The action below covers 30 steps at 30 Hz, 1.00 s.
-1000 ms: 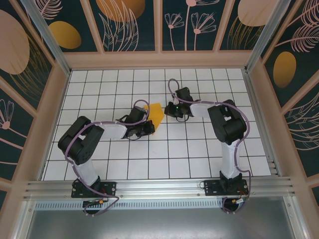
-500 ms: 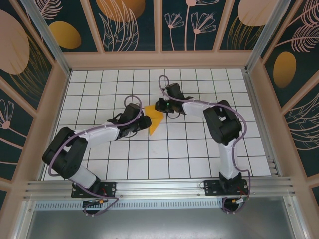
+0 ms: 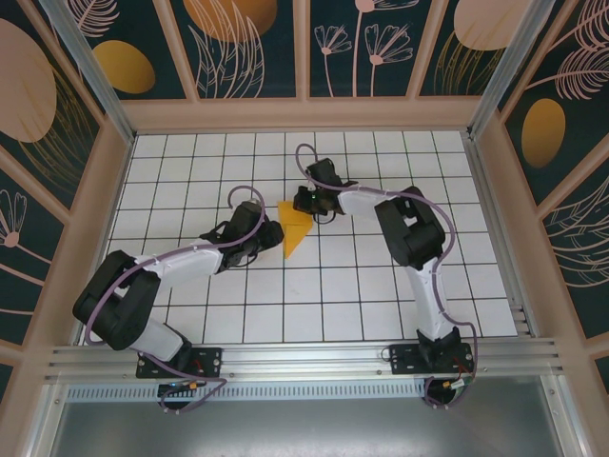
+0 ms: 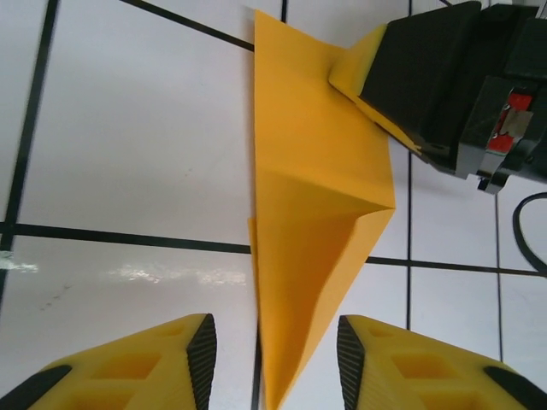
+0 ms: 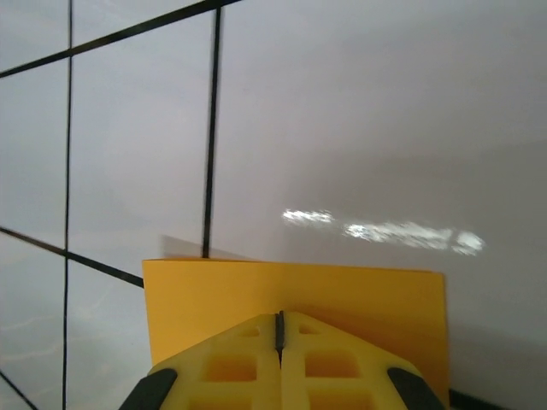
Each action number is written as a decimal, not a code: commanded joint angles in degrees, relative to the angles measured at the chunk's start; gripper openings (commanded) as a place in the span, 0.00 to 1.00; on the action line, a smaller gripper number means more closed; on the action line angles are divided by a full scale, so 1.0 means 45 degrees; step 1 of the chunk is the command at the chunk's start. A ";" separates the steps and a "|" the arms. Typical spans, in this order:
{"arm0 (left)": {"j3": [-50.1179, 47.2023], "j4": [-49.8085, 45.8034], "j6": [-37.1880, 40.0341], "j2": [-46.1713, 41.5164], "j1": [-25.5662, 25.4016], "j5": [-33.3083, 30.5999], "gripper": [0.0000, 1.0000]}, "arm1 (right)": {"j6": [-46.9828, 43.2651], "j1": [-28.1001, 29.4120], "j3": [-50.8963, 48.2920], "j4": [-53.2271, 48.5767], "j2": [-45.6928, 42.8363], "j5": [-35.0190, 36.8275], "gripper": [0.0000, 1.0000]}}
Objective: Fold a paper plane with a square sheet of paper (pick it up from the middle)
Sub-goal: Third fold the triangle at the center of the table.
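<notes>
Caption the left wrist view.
Open left gripper flanks the tip of the paper plane; shut right gripper touches its corner.

No text, label, brand, number or sign can be read anywhere. Small red-and-silver patch [image 4: 510, 121] on the body of the right gripper [image 4: 369, 81]: too small and blurred to make out any marking. The folded sheet of paper [image 4: 316, 213] has plain faces. The wall panels [image 3: 243, 43] carry painted plants and ovals only.
</notes>
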 commanded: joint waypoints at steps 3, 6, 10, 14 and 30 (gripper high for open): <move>-0.0333 0.1351 0.0872 -0.0139 -0.0002 0.1614 0.40 | 0.1569 -0.0171 -0.2591 -0.1879 -0.1531 0.2074 0.00; -0.0505 0.1855 0.1134 -0.0053 -0.0003 0.2214 0.34 | 0.1686 -0.0279 -0.3621 -0.1005 -0.2370 0.1417 0.02; -0.0607 0.2953 0.1187 0.0138 -0.0022 0.3607 0.23 | 0.1574 -0.0334 -0.4038 -0.0031 -0.3178 0.0398 0.11; -0.0701 0.3530 0.1059 -0.0083 -0.0241 0.4084 0.19 | 0.1692 -0.0982 -0.4827 0.1179 -0.4304 -0.0518 0.23; 0.0864 0.2893 0.0276 0.2957 -0.1134 0.3007 0.06 | 0.2470 -0.1755 -0.8719 0.2793 -0.7242 -0.1918 0.57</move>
